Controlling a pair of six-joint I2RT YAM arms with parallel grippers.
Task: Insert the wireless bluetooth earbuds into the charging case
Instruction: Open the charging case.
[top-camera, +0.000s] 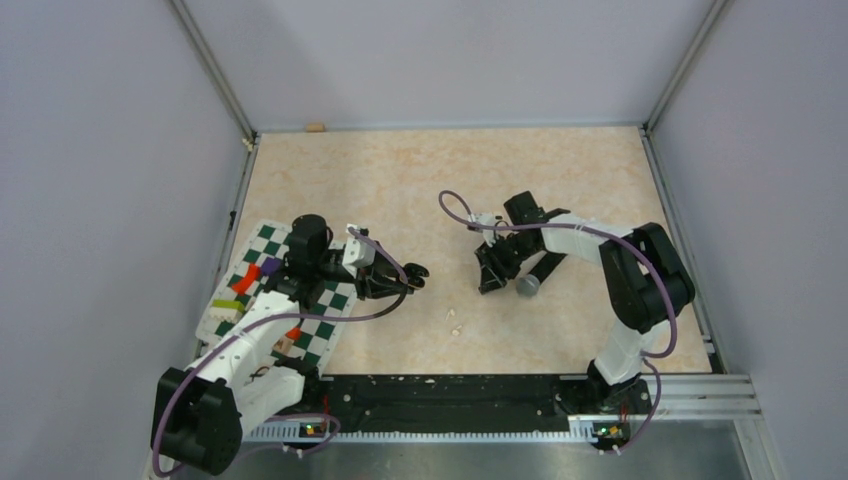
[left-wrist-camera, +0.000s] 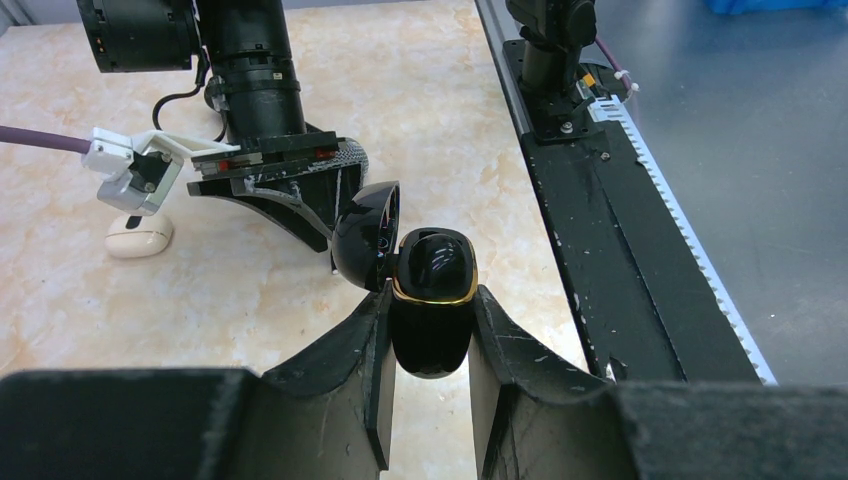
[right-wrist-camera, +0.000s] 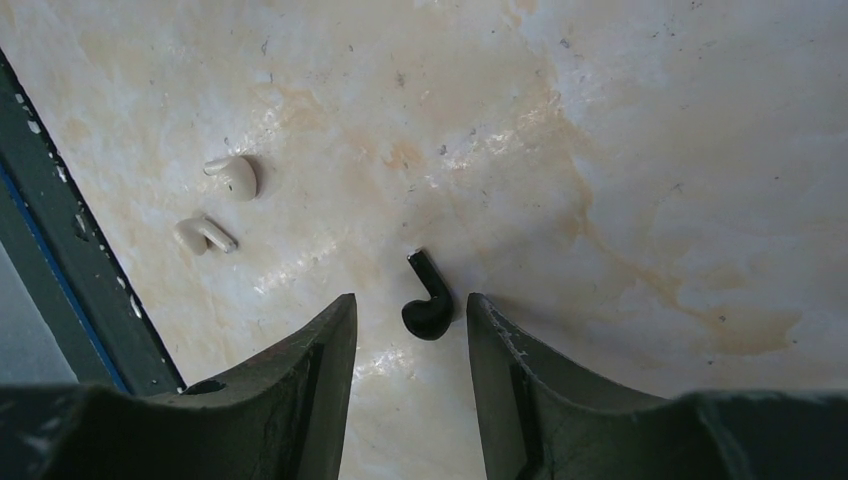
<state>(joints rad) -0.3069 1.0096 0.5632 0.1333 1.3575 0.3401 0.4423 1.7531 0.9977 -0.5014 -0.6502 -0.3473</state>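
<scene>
- Left end effector: is clamping shut on the black case, one finger pressing each side; is hovering just off the right edge of the checkered board.
- Black case: is sitting upright between the left fingers, clear of the worktop. Its glossy lid is hanging open on the far side, and a gold rim is showing around the mouth. Whether anything is lying inside cannot be told.
- Right end effector: is standing open, pointing down at the worktop, its fingers straddling the black earbud. A gap is showing on each side of the earbud, narrower on the right.
- Black earbud: is lying flat on the worktop between the right fingertips, stem pointing away from the camera, bulb nearer to it. No second black earbud is showing in any view.
- White earbuds: two are lying close together on the worktop, well apart from the black one, near the dark rail at the near edge.
- White case: is resting closed on the worktop beside the right end effector, as the left wrist view is showing it.
- Microphone: is lying on the worktop just beside the right end effector, grey head towards the near edge.
</scene>
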